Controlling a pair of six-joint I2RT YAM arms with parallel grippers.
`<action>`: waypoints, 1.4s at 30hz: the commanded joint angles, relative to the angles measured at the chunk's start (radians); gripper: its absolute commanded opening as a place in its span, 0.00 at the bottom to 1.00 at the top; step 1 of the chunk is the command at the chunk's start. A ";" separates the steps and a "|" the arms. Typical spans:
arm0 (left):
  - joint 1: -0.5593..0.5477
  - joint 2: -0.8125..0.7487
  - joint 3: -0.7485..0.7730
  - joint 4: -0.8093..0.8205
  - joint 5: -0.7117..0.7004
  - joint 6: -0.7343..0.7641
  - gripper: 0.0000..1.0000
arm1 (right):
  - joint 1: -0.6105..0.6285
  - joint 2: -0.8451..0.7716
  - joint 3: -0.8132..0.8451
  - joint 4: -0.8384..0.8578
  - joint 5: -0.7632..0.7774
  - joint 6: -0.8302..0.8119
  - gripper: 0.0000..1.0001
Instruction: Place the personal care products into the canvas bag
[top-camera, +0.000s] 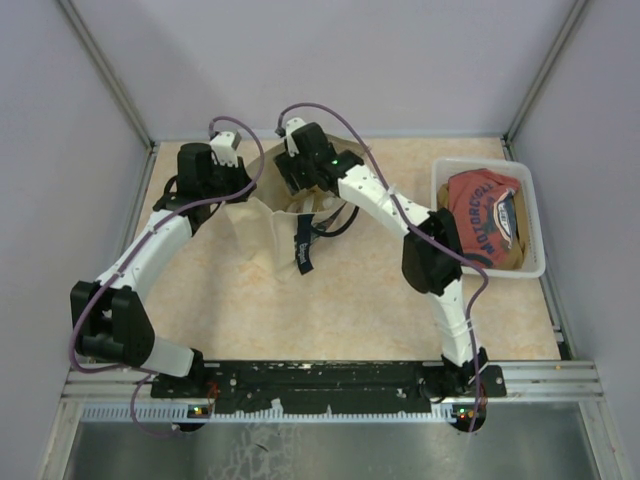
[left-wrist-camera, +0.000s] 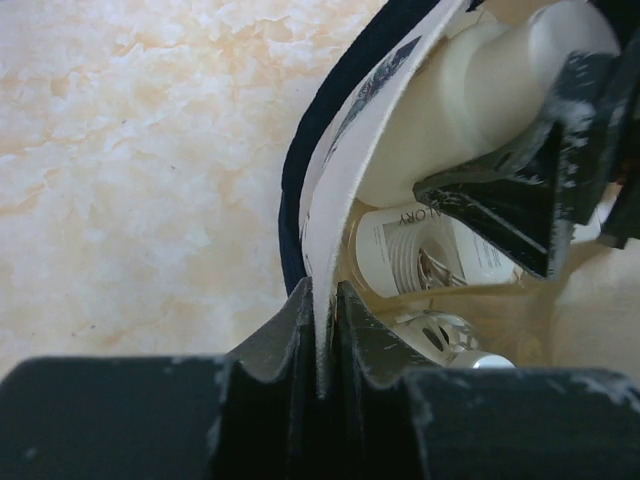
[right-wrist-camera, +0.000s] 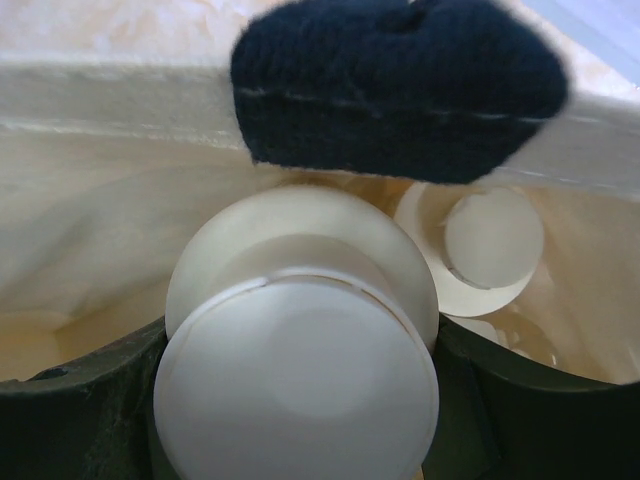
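Top external view: canvas bag (top-camera: 255, 225) standing at 12 o'clock from the arm bases, mouth up, well apart from the white tub (top-camera: 537, 230) holding a red shirt (top-camera: 480, 215) at 2 o'clock. Left wrist view: left gripper (left-wrist-camera: 320, 335) clenched on the bag's cloth rim, seemingly to keep the floppy mouth propped open and steady. Right wrist view: right gripper (right-wrist-camera: 300, 420) clamped around a cream jar (right-wrist-camera: 300, 270), cap toward the lens, held inside the mouth just under the navy strap (right-wrist-camera: 400, 90). Deeper down, at 2 o'clock from the jar, sits another white-capped container (right-wrist-camera: 490, 240); beside it, in the left wrist view, lies a labelled bottle (left-wrist-camera: 430, 260). Probably the drop-off step: calls for opening the fingers low enough that the jar settles among the others without tipping the bag.
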 joint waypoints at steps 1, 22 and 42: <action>0.006 -0.020 -0.001 0.033 0.012 0.000 0.00 | -0.006 -0.006 0.085 0.088 0.107 -0.050 0.00; 0.006 -0.006 -0.002 0.037 0.011 -0.001 0.00 | -0.006 0.172 0.183 -0.136 0.037 -0.062 0.14; 0.006 0.008 0.033 0.020 0.006 -0.003 0.43 | -0.006 -0.039 0.063 -0.057 0.075 -0.064 0.99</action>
